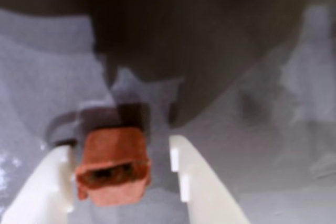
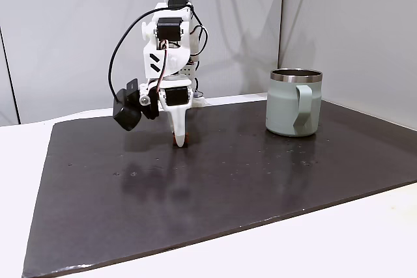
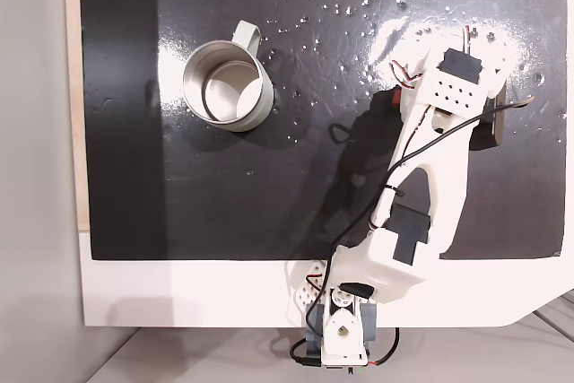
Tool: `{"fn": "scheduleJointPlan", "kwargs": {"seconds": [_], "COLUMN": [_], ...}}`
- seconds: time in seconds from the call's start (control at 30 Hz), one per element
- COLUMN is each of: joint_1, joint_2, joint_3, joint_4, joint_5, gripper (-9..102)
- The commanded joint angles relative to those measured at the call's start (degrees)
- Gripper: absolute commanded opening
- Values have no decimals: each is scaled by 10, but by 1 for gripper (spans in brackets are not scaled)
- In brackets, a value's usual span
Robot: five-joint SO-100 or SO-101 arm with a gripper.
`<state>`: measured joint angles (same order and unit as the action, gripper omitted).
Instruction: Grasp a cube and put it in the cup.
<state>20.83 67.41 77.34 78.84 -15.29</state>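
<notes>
While the arm bends low over the dark mat (image 2: 215, 187), its gripper (image 1: 123, 179) stands with the tips down at the surface, and the wrist view shows the two cream fingers (image 1: 202, 182) spread apart with the cube (image 1: 113, 166) between them. That reddish-brown cube lies close against the finger on the left of the wrist view, whereas a clear gap of grey mat separates it from the finger on the right, so the jaws are parted and not pressing on it from both sides. From the side-on fixed view the gripper (image 2: 180, 140) narrows to a point right at the mat, and the cube (image 2: 181, 139) peeps out as a small brick-coloured spot at that very tip. Seen from above in a fixed view, the white arm (image 3: 430, 168) covers the gripper, with only a little red (image 3: 395, 96) showing beside the wrist. Well away from the gripper stands the cup (image 2: 294, 103), a sage-green mug with a steel rim, upright on the same mat, its handle facing the side camera; from above the cup (image 3: 226, 85) looks empty.
</notes>
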Motion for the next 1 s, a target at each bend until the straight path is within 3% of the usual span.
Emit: {"fn": "scheduleJointPlan", "kwargs": {"seconds": [0.0, 0.47, 0.97], "joint_1": [-7, -8, -37], "joint_2": [10, 27, 174], "joint_3": [-34, -40, -54], "joint_4": [-2, 11, 69], "joint_5": [-3, -1, 40], "gripper": [17, 5, 5]}}
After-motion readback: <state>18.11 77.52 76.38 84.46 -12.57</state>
